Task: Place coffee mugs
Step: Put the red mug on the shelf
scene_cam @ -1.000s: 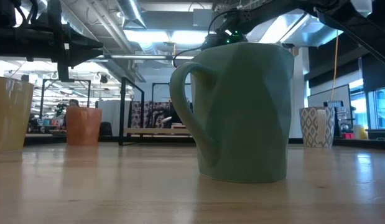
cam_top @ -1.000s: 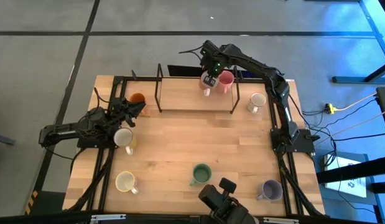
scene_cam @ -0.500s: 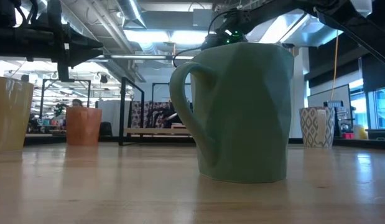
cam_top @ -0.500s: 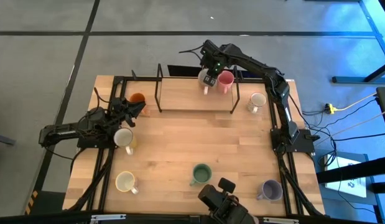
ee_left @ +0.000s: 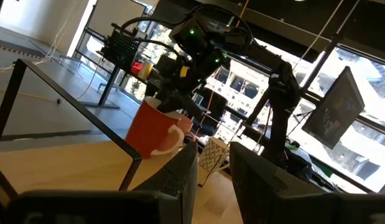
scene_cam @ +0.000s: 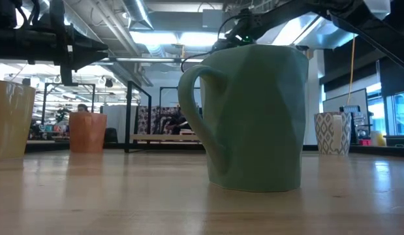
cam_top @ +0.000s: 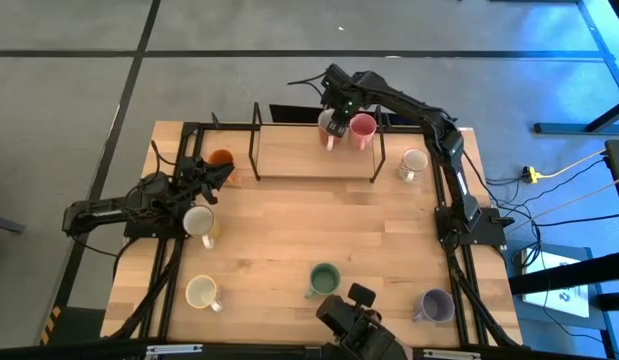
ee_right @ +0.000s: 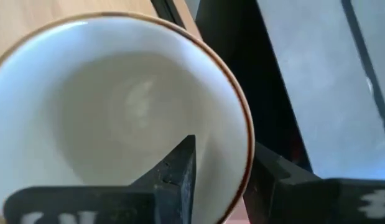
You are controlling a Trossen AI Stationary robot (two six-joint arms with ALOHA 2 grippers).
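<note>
My right gripper (cam_top: pixel 335 122) reaches over the raised wooden shelf at the table's far edge, part open around the wall of a red mug (cam_top: pixel 326 130) right beside the pink mug (cam_top: pixel 362 130). My left gripper (cam_top: pixel 215 174) waits open near the table's left edge, just short of the orange mug (cam_top: pixel 221 158), with the red mug on the shelf showing ahead of its fingers in the left wrist view (ee_left: pixel 153 129). On the tabletop stand a white mug (cam_top: pixel 198 220), a cream mug (cam_top: pixel 201 292), the green mug (cam_top: pixel 324 279), the lavender mug (cam_top: pixel 434 304) and a patterned white mug (cam_top: pixel 414 161). My right gripper has its fingers parted around the red mug's wall at the brown rim (ee_right: pixel 244 134). One finger (ee_right: pixel 178 167) is inside the cup and the other (ee_right: pixel 274 174) outside. The fingers come from above, and the mug stays upright, mouth up. Whether its base rests on the shelf cannot be seen.
The shelf (cam_top: pixel 299 152) sits in a black wire frame with uprights (cam_top: pixel 254 140) at its corners. A camera mount (cam_top: pixel 354 320) stands at the near edge. The green mug (scene_cam: pixel 254 117) fills the low view. Bare wood lies in the table's middle (cam_top: pixel 309 215).
My right gripper has opened a little around the wall of the red mug beside the pink mug. The left arm and the other mugs have kept still.
</note>
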